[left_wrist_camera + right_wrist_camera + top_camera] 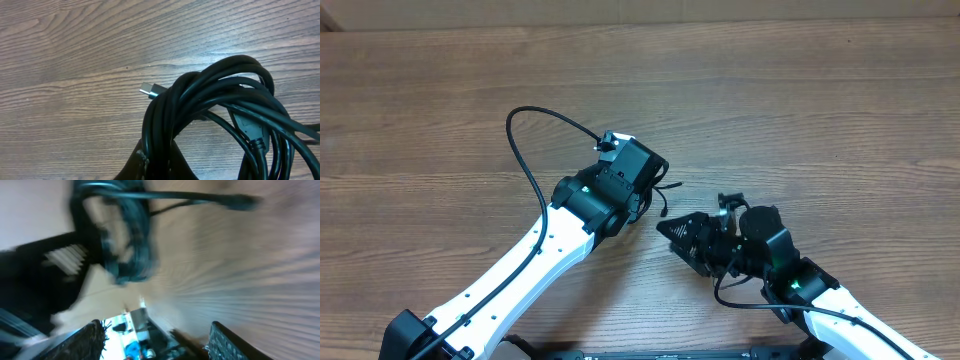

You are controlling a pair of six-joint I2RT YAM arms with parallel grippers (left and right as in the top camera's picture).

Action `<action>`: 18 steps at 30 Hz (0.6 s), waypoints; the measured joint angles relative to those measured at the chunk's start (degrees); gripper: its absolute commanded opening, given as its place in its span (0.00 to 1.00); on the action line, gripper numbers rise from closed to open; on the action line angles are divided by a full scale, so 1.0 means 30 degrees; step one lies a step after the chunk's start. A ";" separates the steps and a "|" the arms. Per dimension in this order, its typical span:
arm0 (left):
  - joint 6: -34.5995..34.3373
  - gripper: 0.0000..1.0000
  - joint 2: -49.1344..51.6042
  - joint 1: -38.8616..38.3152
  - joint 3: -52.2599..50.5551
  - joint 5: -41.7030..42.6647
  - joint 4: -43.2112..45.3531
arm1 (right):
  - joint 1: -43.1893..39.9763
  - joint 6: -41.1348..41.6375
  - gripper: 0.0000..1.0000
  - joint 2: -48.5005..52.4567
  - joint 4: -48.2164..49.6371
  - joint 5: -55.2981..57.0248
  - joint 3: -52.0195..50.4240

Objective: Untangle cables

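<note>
The cables (220, 95) form a looped black tangle that fills the right of the left wrist view, with a silvery plug tip (149, 90) poking out to the left. My left gripper (159, 159) is shut on several strands of that tangle at the bottom edge. From overhead only a few cable ends (663, 207) show beside the left wrist. My right gripper (670, 229) sits just right of them, pointing left. In the blurred right wrist view the right gripper (155, 340) is open with nothing between its fingers, and the cables (125, 245) hang ahead at upper left.
The wooden table (800, 110) stretches all around. A thicker black arm wire (525, 160) arcs up over the left arm. The two arms stand close together near the table's middle front.
</note>
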 measured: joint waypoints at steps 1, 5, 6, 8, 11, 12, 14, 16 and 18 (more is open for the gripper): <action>-0.0073 0.04 0.0000 0.0000 0.0000 0.0000 0.0000 | 0.0000 0.0262 0.61 0.0000 0.0583 0.0058 0.0000; -0.0583 0.04 0.0000 0.0000 -0.0007 0.0015 -0.0007 | 0.0000 0.1268 0.47 0.0000 0.1290 0.0838 0.0007; -0.0721 0.04 0.0000 0.0000 -0.0007 0.0029 0.0000 | 0.0000 0.1574 0.47 0.0000 0.1297 0.1107 0.0007; -0.0845 0.04 0.0000 0.0000 -0.0007 0.0364 -0.0007 | 0.0000 0.2208 0.46 0.0022 0.1421 0.1559 0.0007; -0.1166 0.04 0.0000 0.0000 -0.0007 0.0991 0.0007 | 0.0000 0.2674 0.45 0.0401 0.2033 0.2040 0.0007; -0.1311 0.04 0.0000 0.0000 -0.0007 0.1180 0.0015 | 0.0000 0.2747 0.44 0.0532 0.2237 0.2120 0.0007; -0.1610 0.04 0.0000 0.0000 -0.0007 0.1435 0.0015 | 0.0000 0.2885 0.42 0.0976 0.2907 0.2259 0.0007; -0.1763 0.04 0.0000 0.0000 -0.0007 0.1661 0.0022 | 0.0000 0.3002 0.41 0.1362 0.3286 0.2419 0.0007; -0.1887 0.04 0.0007 0.0000 -0.0007 0.1982 0.0080 | 0.0000 0.3075 0.40 0.1836 0.3672 0.2521 0.0007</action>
